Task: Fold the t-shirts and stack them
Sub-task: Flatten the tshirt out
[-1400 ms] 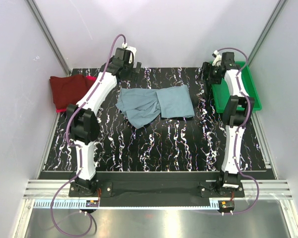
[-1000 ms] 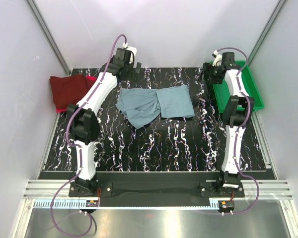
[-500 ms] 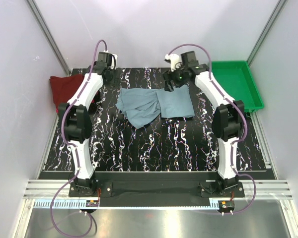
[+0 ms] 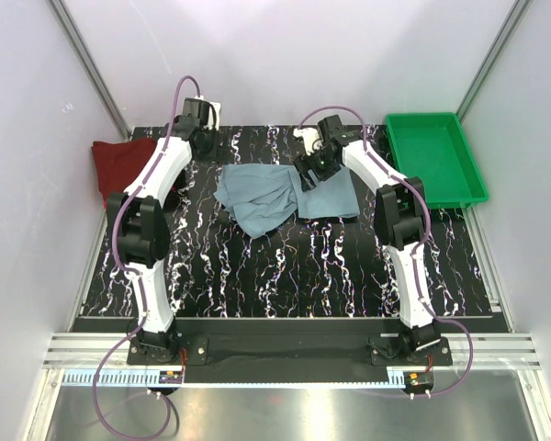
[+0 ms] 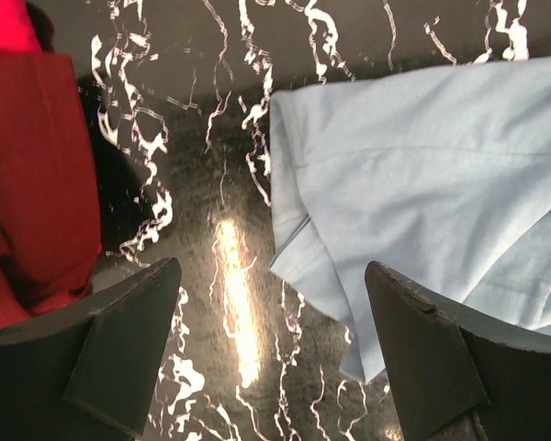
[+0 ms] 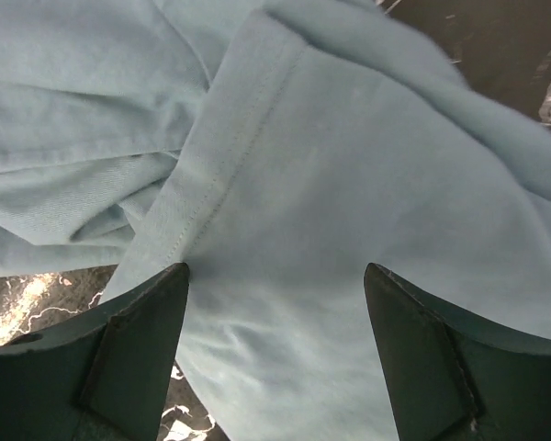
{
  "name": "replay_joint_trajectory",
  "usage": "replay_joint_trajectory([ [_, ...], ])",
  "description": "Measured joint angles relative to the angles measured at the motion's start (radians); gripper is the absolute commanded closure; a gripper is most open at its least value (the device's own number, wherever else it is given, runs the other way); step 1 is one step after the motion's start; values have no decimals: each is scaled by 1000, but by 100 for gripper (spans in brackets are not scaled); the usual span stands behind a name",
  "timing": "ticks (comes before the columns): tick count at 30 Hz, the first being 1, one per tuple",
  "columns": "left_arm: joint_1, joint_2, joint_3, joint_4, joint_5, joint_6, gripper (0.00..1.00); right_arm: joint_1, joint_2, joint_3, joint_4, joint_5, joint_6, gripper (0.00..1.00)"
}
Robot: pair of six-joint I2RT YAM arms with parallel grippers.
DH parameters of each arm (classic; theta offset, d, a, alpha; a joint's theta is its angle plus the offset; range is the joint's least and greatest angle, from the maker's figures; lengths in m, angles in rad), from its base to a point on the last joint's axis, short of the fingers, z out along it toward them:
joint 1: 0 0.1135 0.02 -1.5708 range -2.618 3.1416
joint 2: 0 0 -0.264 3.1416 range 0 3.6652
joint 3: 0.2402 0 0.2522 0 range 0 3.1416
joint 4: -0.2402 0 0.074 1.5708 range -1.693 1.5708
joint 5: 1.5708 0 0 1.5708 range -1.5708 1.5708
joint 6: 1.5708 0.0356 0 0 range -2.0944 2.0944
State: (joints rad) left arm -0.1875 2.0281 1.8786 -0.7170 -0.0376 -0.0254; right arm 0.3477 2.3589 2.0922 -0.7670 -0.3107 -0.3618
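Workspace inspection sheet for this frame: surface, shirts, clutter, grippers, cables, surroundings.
Surface: black marbled tabletop, no spills seen.
Job's things: grey-blue shirt crumpled mid-table; maroon shirt at left edge; red shirt next to it, only an edge showing.
Clutter: green tray far right, nothing seen in it.
Grippers: left gripper open, over bare top between maroon and grey-blue shirts; right gripper open, over grey-blue shirt.
Cables: purple cables loop off both arms, clear of the shirts.
Surroundings: white walls, metal posts.
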Motion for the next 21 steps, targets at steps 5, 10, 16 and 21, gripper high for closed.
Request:
replay_joint_trajectory([
  [5, 16, -18, -37, 2, 10, -10, 13, 41, 25, 26, -21, 6, -21, 16],
  [10, 26, -10, -66, 9, 66, -26, 17, 94, 26, 43, -16, 6, -37, 20],
  [16, 27, 107, -26, 24, 142, -39, 17, 114, 29, 43, -20, 40, -41, 39],
  [21, 30, 166, -26, 11, 158, -40, 16, 113, 40, 40, -21, 92, -40, 52],
])
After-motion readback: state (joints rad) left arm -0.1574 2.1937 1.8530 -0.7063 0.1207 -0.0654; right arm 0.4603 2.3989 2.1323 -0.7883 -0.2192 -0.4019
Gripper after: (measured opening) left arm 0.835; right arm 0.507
